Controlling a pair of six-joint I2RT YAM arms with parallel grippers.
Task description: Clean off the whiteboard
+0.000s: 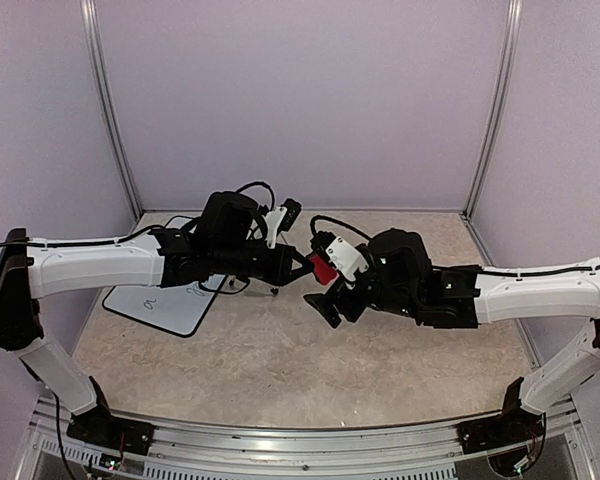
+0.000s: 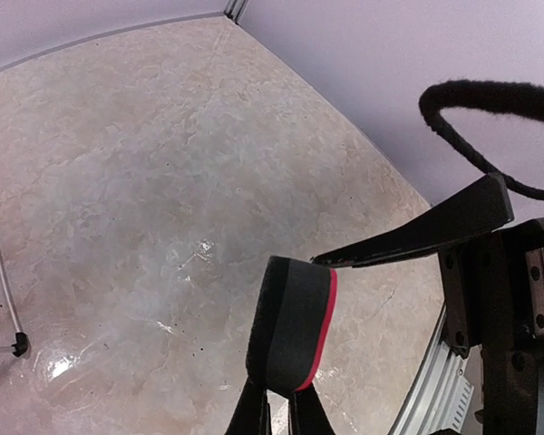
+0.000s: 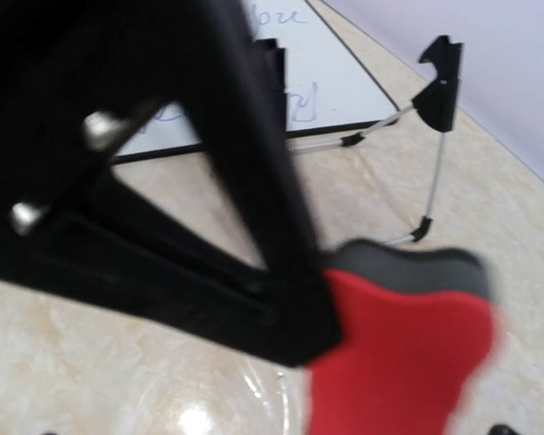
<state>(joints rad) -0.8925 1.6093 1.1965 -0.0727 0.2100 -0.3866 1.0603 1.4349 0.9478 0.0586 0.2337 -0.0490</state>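
The left hand (image 1: 302, 266) clamps the eraser (image 1: 323, 270), right hand (image 1: 332, 298) wide; the board (image 1: 170, 308) lies leftward, under the left arm (image 1: 100, 262)

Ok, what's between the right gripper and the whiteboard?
The left gripper, shut on the red eraser, and a wire stand behind it; the right wrist view shows this.

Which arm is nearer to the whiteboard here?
Left. The left arm reaches over the whiteboard, with the left gripper shut on the red eraser to the board's right. The right arm is farther right, the right gripper open beside the eraser.
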